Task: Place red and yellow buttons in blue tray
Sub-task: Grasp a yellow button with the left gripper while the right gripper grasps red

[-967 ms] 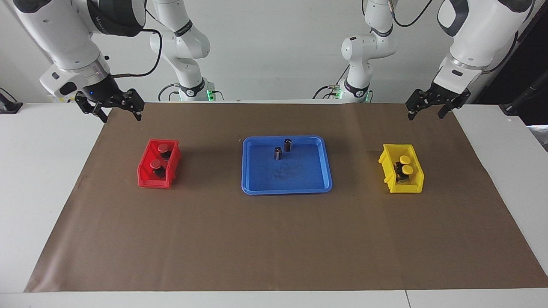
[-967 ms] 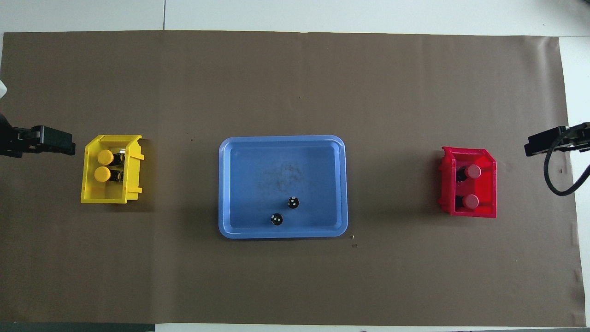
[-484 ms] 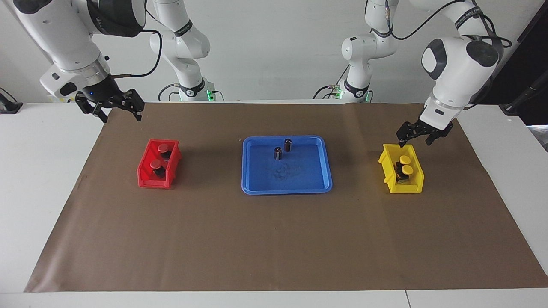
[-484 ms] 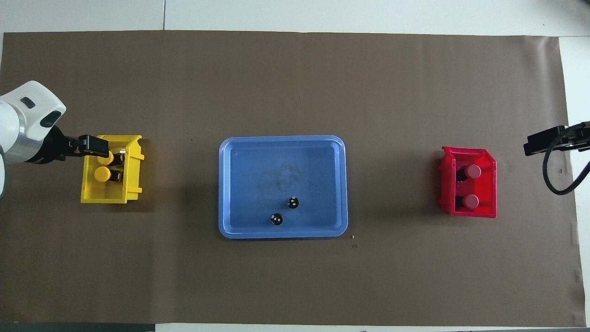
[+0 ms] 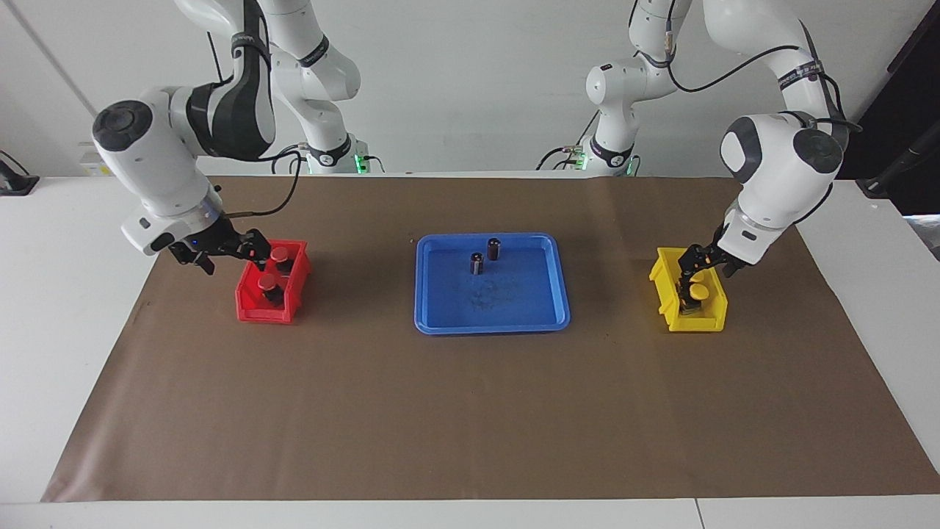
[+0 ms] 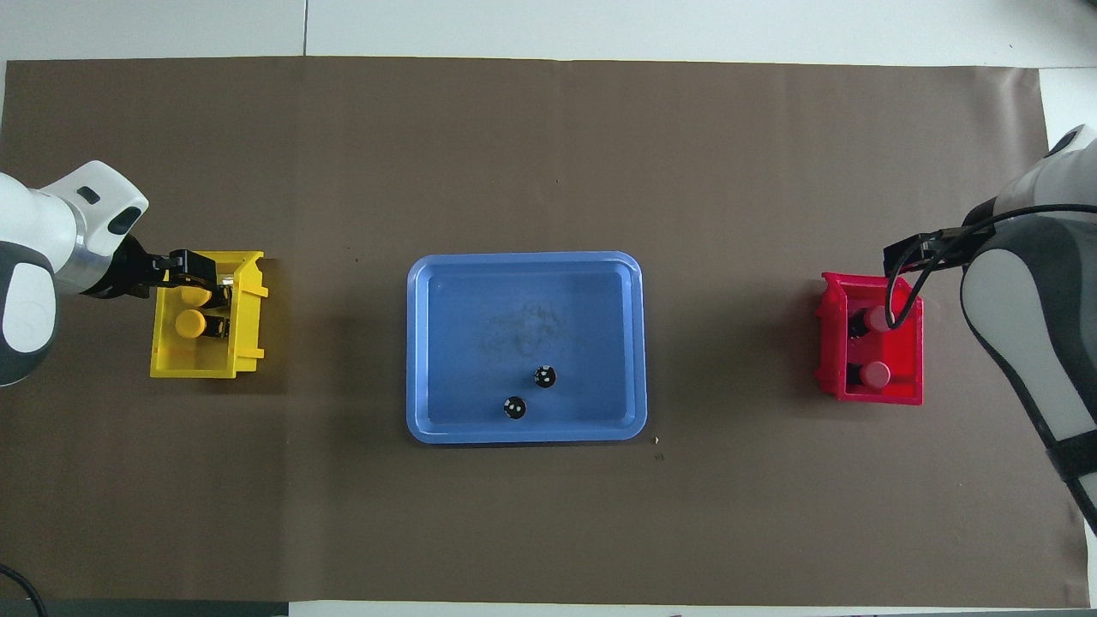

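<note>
Two red buttons (image 5: 279,254) (image 5: 266,282) sit in the red bin (image 5: 253,312); they also show in the overhead view (image 6: 878,319) (image 6: 876,374). My right gripper (image 5: 229,257) (image 6: 910,250) is open and low at that bin's edge toward the right arm's end of the table. My left gripper (image 5: 698,270) (image 6: 193,267) is open and down over the yellow bin (image 5: 672,305). It hides one yellow button in the facing view; the other yellow button (image 5: 699,292) (image 6: 190,322) shows. The blue tray (image 5: 492,327) (image 6: 523,433) lies between the bins.
Two dark capless cylinders (image 5: 494,248) (image 5: 477,263) stand in the tray's part nearest the robots; they also show in the overhead view (image 6: 544,376) (image 6: 514,408). Brown paper (image 5: 470,426) covers the table. The right arm's cable (image 6: 896,300) hangs over the red bin.
Both arms came down and inward. The left gripper went from the table's end to over the yellow bin. The right gripper went from its end of the table to the red bin's edge.
</note>
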You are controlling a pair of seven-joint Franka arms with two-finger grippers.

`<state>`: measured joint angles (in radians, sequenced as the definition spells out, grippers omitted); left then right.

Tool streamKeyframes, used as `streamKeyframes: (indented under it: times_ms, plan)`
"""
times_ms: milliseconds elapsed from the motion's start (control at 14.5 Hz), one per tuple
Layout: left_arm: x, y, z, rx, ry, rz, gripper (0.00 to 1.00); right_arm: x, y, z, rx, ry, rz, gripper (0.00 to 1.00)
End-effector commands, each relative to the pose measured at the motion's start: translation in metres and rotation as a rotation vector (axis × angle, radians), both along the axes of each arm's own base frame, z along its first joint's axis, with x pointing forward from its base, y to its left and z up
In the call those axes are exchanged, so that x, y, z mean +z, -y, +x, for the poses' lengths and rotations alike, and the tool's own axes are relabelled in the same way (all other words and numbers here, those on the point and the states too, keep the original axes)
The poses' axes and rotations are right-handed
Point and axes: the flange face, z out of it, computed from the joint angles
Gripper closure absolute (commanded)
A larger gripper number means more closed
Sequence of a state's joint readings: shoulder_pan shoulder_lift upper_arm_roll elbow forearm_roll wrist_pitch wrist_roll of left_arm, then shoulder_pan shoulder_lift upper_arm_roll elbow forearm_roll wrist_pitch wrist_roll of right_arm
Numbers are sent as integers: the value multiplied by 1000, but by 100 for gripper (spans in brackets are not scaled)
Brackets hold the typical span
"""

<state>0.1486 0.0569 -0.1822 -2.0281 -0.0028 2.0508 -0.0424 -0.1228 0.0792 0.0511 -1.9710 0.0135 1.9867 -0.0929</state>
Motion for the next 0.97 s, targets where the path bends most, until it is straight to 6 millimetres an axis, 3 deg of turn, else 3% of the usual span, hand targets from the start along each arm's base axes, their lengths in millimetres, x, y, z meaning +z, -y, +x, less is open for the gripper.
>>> streamKeyframes:
  times_ms: [0, 207, 415, 898]
  plan:
    - [-5, -2, -10, -8, 3, -13, 27, -20, -4, -24, -55, 3, 58, 9]
    - [-21, -19, -17, -86, 5, -16, 24, -39, -6, -33, -20, -2, 60, 20]
    - [-27, -19, -24, -105, -7, -15, 24, -57, 10, -43, 25, 21, 58, 23]
    - [-41, -17, -37, -106, -8, -11, 24, -67, 11, -49, 45, 15, 56, 41]
